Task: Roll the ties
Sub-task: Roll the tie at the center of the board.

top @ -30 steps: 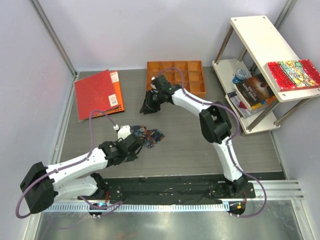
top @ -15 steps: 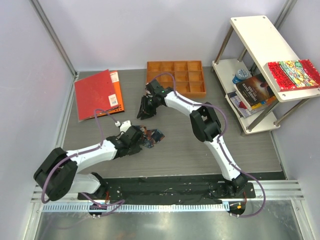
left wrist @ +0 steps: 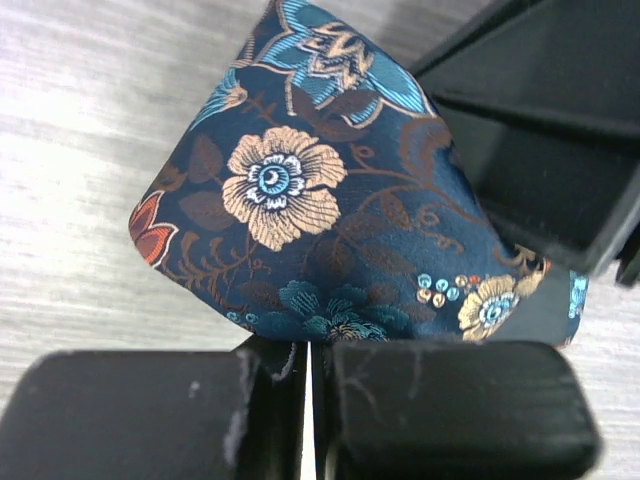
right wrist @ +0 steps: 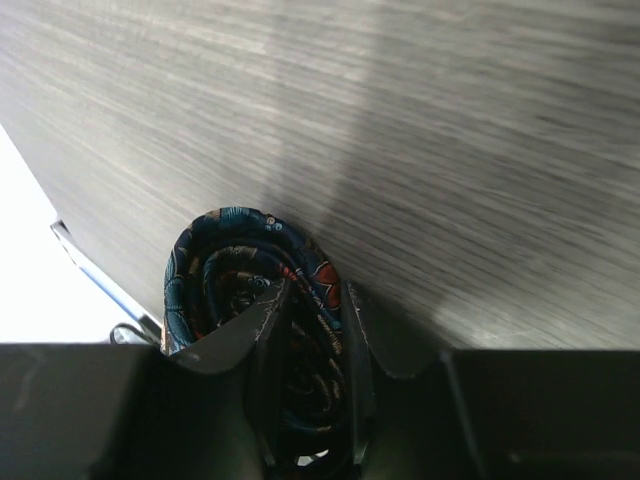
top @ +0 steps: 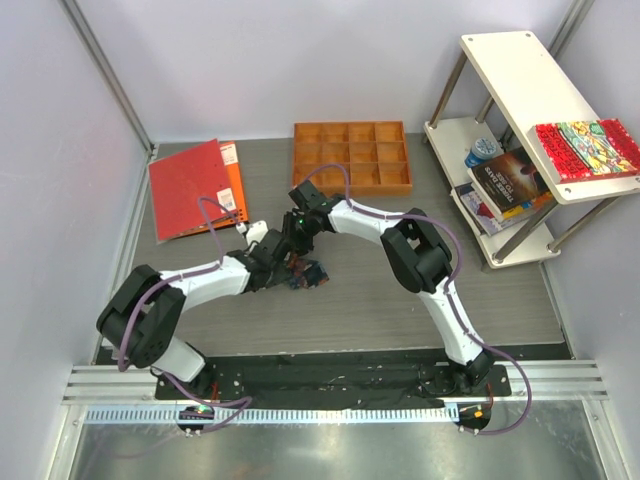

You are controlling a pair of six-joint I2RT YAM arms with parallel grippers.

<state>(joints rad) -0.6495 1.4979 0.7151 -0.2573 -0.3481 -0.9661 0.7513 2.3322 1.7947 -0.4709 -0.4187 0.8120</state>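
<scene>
Both grippers on rolled tie [left wrist: 320, 220].
L gripper [left wrist: 308, 350] pinched fully shut on tie's edge; R gripper [right wrist: 312, 300] partly open, fingers [right wrist: 222, 345] around the roll.

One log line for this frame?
left pincer: shut on necktie | right pincer: partly open around coiled part | stage: roll partly formed

The grey wood-grain table [top: 400, 300] carries a red folder [top: 190, 188] at its far left and an orange compartment tray [top: 352, 157] at far centre. The tie [top: 312, 270] sits rolled mid-table.
</scene>
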